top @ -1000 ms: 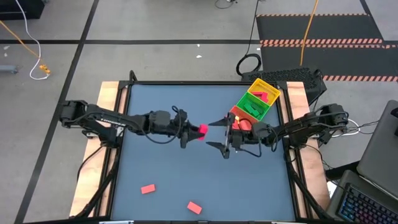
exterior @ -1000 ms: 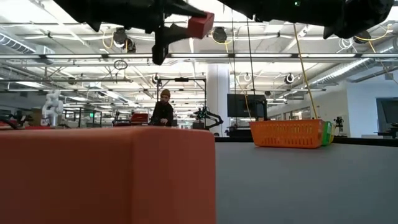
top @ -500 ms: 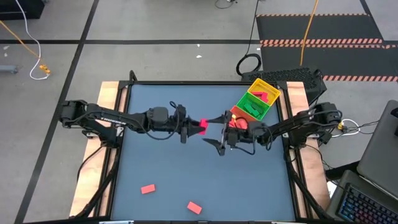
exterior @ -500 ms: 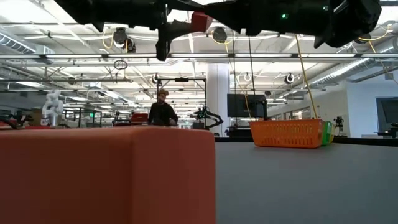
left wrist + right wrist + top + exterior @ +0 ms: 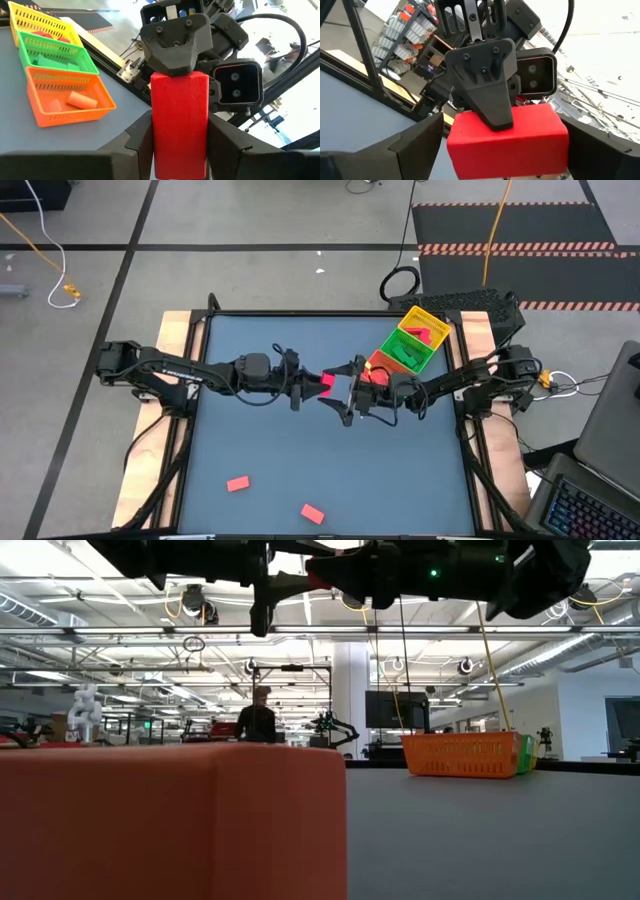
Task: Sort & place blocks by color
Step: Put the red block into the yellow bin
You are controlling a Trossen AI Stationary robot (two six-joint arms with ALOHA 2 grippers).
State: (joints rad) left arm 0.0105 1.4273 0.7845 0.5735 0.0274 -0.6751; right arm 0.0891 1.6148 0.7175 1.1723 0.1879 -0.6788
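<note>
Close against the low camera, filling the lower left of the frame: a red block point(image 5: 170, 820) on the table point(image 5: 300, 470). One more red block point(image 5: 238, 483) point(image 5: 312, 513) low in the high view. At centre, held aloft, a red bar point(image 5: 326, 383) clamped in the left gripper point(image 5: 312, 385); right gripper point(image 5: 348, 392) spread wide around its far end. Upper right: the tray point(image 5: 408, 346).

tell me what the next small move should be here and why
Probably close the right end effector on the red block. The left end effector holds that block in mid-air above the table, and the right one stands open around its free end, so a handover looks set up. The left should let go only after that.
</note>
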